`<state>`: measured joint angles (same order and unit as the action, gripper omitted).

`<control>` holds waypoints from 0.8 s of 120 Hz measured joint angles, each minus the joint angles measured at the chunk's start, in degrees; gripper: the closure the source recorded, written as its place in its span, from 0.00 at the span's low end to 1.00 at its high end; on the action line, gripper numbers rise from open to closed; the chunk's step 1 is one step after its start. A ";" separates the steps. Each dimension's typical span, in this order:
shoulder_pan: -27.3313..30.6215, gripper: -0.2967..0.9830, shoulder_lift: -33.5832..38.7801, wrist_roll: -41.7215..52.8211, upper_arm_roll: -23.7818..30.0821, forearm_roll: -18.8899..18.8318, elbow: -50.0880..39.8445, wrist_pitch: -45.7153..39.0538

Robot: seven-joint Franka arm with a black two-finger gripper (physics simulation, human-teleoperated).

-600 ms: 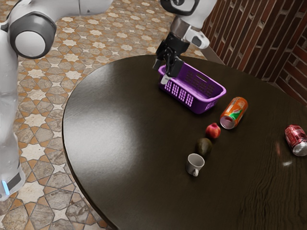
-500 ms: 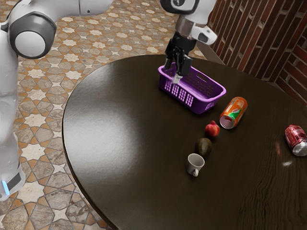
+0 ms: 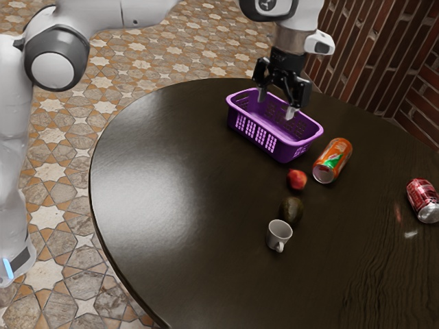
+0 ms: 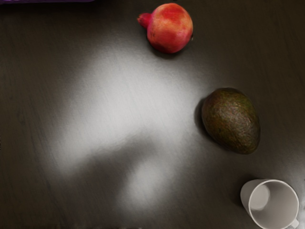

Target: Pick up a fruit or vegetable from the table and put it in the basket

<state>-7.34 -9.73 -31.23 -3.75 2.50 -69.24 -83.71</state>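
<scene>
My gripper [image 3: 276,105] is raised, its fingers spread with nothing between them; in the exterior view it overlaps the purple basket's far side. The basket [image 3: 262,142] stands upright on the table, with a strip of its rim [image 4: 47,2] in the wrist view. A red pomegranate [image 3: 297,180] lies on the table between basket and avocado [image 3: 291,210]. From my hand, the pomegranate [image 4: 170,28] and the dark avocado [image 4: 231,120] appear apart from each other, both uncovered.
A white mug [image 3: 278,234] stands beside the avocado; the wrist view has this mug [image 4: 270,204] too. An orange can [image 3: 333,161] lies near the basket and pomegranate. A red can [image 3: 424,200] is toward the exterior view's right.
My gripper has moved toward the exterior view's right, and its fingers now appear spread apart there. The pomegranate has shifted slightly toward the basket, and the orange can has shifted a little leftward.
</scene>
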 joint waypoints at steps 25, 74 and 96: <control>-0.33 0.24 -0.07 -16.57 -0.01 -0.98 -4.49 -0.44; -5.17 0.23 3.82 -37.94 0.02 0.91 -17.22 -10.57; -3.81 0.23 2.16 -43.37 -1.22 -0.58 -17.00 -13.06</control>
<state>-11.15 -7.58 -74.60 -4.97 1.93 -86.24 -96.77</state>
